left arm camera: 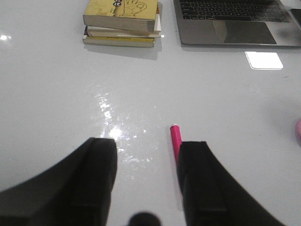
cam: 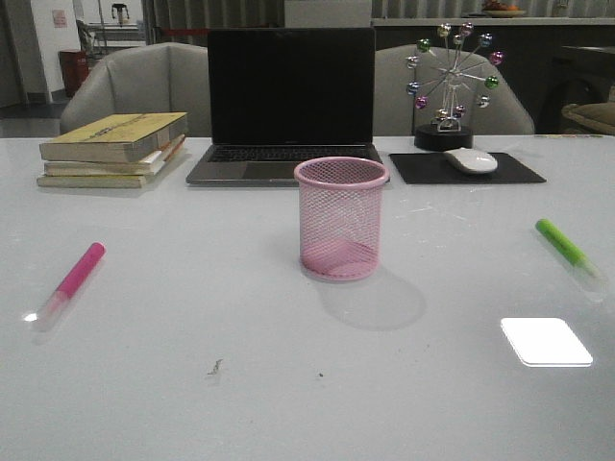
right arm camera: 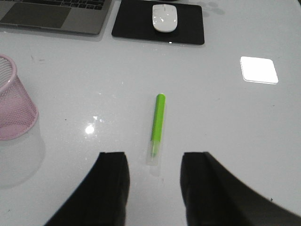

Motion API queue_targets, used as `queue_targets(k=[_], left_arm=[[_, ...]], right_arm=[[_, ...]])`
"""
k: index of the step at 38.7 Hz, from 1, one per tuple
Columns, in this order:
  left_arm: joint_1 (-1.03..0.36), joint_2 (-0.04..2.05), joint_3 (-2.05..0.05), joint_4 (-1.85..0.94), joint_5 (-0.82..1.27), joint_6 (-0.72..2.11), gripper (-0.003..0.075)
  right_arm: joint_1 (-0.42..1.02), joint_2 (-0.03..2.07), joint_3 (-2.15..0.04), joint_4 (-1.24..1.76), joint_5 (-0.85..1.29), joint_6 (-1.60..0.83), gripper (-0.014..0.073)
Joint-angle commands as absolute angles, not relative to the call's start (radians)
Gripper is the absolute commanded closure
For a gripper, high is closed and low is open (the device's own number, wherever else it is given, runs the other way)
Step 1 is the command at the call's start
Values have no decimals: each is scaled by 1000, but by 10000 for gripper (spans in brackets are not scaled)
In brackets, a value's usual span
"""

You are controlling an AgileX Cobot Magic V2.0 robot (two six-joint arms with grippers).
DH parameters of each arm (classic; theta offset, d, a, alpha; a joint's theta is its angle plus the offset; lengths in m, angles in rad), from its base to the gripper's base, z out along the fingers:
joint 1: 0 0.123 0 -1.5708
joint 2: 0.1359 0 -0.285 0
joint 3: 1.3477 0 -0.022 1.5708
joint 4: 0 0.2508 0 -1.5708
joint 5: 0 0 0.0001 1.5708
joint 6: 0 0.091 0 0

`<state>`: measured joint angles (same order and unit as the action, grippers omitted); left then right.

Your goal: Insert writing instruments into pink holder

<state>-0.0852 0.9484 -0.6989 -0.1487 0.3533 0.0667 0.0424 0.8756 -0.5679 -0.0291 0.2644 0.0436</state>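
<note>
Table: we face a glossy white table with a bright patch of reflected light near its right front.
Pink holder: a pink wire-mesh cup stands upright at the table's centre, just in front of the laptop; we see nothing inside it.
Pink highlighter: it lies flat on the left side of the table, well apart from the cup, with its pale cap end towards us.
Green highlighter: it lies flat on the right side, also well apart from the cup, clear cap end nearer us.
Left gripper: our left gripper hangs above the table with its black fingers spread apart, holding nothing — the pink highlighter shows just beside one finger, partly hidden by it.
Right gripper: our right gripper is likewise spread wide and empty — the green highlighter lies on the table in line with the gap between its fingers.
Background: an open dark-screened laptop, a stack of books at left, a white mouse on a black pad, and a small wheel ornament with coloured balls.
</note>
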Motion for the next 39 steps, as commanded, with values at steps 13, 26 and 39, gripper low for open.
queue_targets(k=[13, 26, 39], left_arm=[[-83, 941, -735, -164, 272, 58, 335], [-83, 941, -735, -164, 274, 58, 335], [-83, 941, -735, -164, 274, 58, 335]], right_arm=[[38, 1064, -915, -32, 509, 43, 195], [38, 1451, -1336, -32, 738, 44, 195], [5, 1749, -1552, -27, 846, 64, 195]])
